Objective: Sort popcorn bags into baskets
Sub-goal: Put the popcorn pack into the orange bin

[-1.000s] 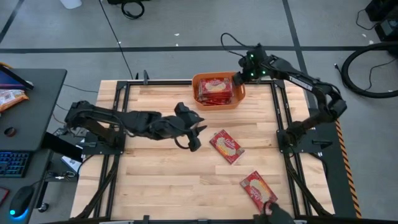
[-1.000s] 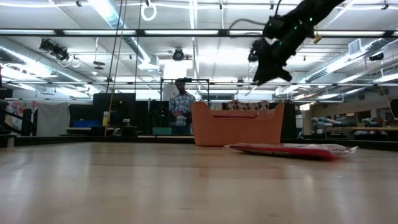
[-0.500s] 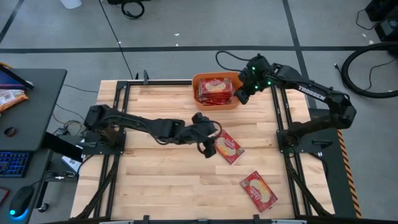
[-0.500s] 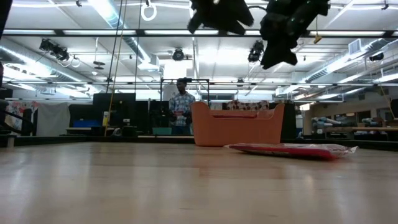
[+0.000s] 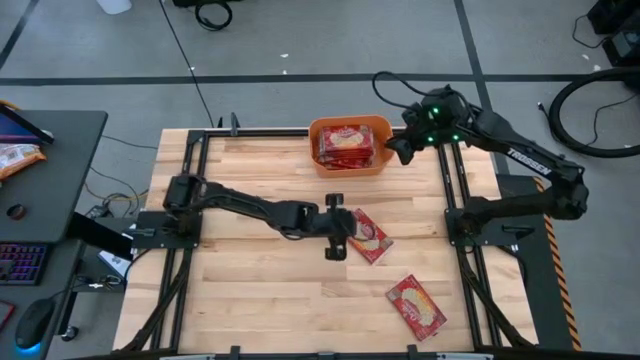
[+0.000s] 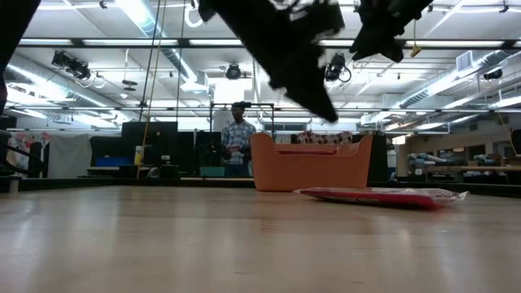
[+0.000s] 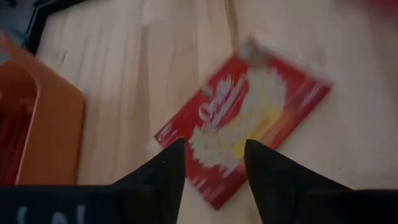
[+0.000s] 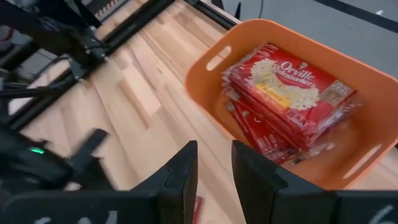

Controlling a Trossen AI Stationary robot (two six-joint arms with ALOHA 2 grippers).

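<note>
Left arm stretched over a popcorn bag (image 5: 366, 235)

The left gripper (image 5: 338, 233) is held open-fingered above it; the right gripper (image 5: 396, 149), fingers parted and empty, is poised beside the orange basket (image 5: 349, 164).

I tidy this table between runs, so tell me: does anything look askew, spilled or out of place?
Two popcorn bags lie loose and askew on the table: one at mid-table under the left gripper, one near the front right. The rest are stacked in the orange basket. Nothing looks spilled or torn.
</note>
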